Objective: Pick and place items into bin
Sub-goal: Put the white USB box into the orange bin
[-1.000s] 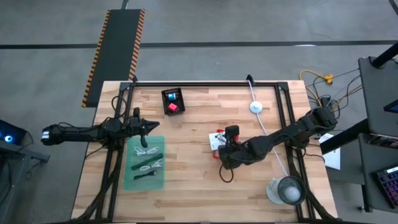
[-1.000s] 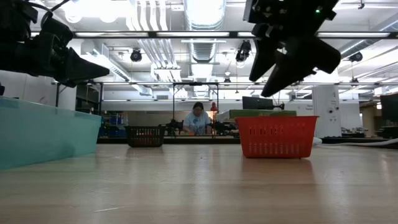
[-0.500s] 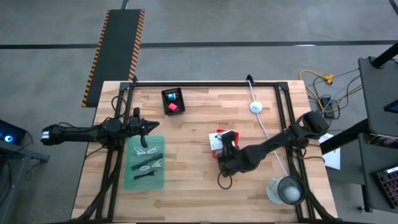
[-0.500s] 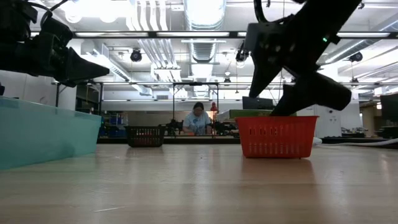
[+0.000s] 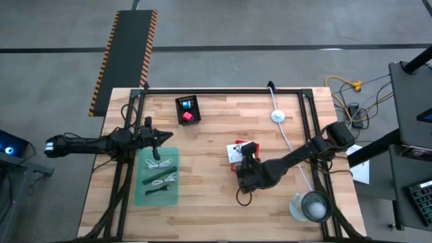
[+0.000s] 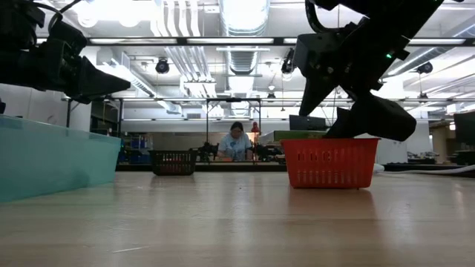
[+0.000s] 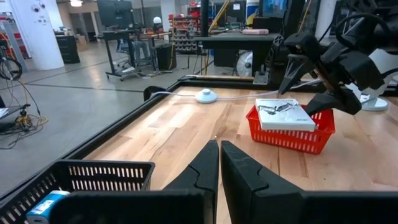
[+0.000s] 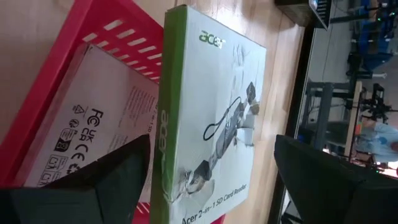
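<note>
A red basket (image 5: 234, 154) in the table's middle holds two white printed packets. One bears small marks (image 8: 93, 106). The other has a green edge (image 8: 211, 112) and lies over the first. My right gripper (image 8: 211, 144) is open just above the basket, one finger on either side of the green-edged packet; it also shows in the left wrist view (image 7: 311, 81). My left gripper (image 7: 219, 163) is shut and empty over the far end of the green bin (image 5: 156, 177), which holds black and white cable pieces. A black basket (image 5: 187, 109) holds a blue and a red cube.
A lamp with a round shade stands at the near right. A white puck on a cable (image 5: 277, 116) lies at the far right. Black frame rails run along the table's left, right and far edges. A person (image 6: 235, 144) sits far off in the room.
My right gripper has gone down toward the red basket and a little toward the table's near edge, tipping over as it went. The packets and the basket have stayed where they were.
</note>
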